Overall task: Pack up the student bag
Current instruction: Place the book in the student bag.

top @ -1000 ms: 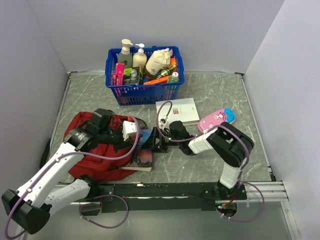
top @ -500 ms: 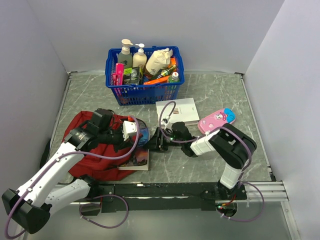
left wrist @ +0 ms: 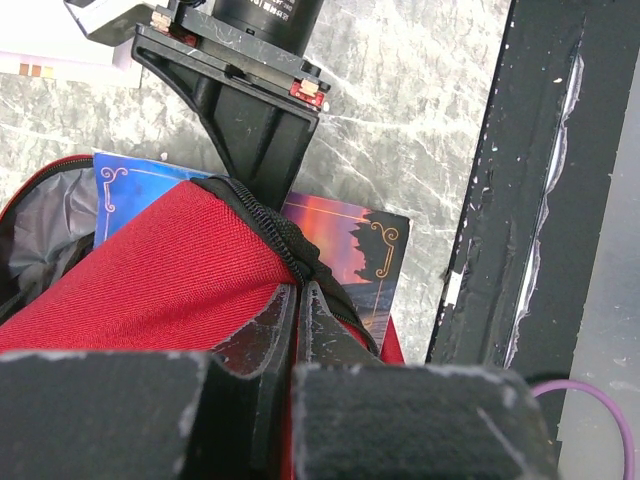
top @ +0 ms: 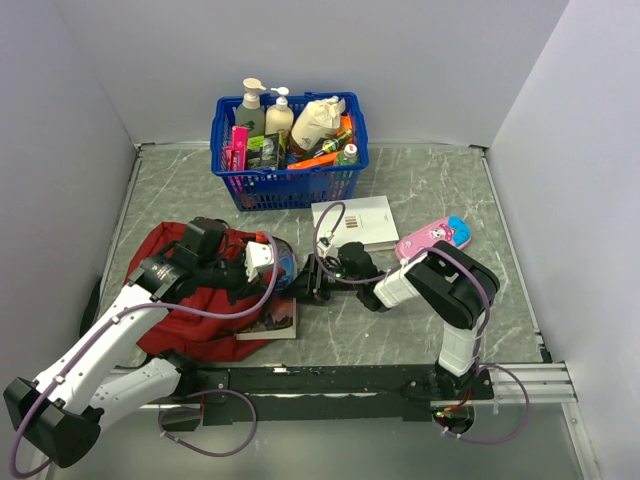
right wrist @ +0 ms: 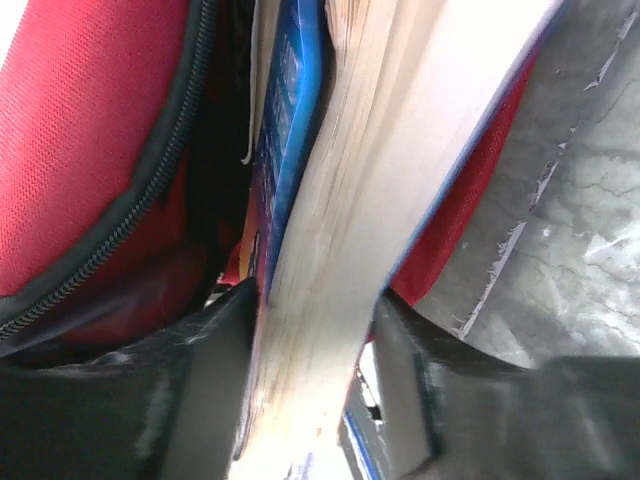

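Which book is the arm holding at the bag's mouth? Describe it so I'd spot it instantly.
Find the dark-red student bag at the left of the table. Poking from its open mouth toward the middle is a book, gripped between the fingers of the right gripper. Unlike the white book lying flat farther back, its cover is blue and orange.

The student bag (left wrist: 170, 270) hides part of the book (left wrist: 345, 245), my right wrist view shows its cover blurred and cut off at the edges, and labels in the blue basket (top: 288, 185) are too small to read.
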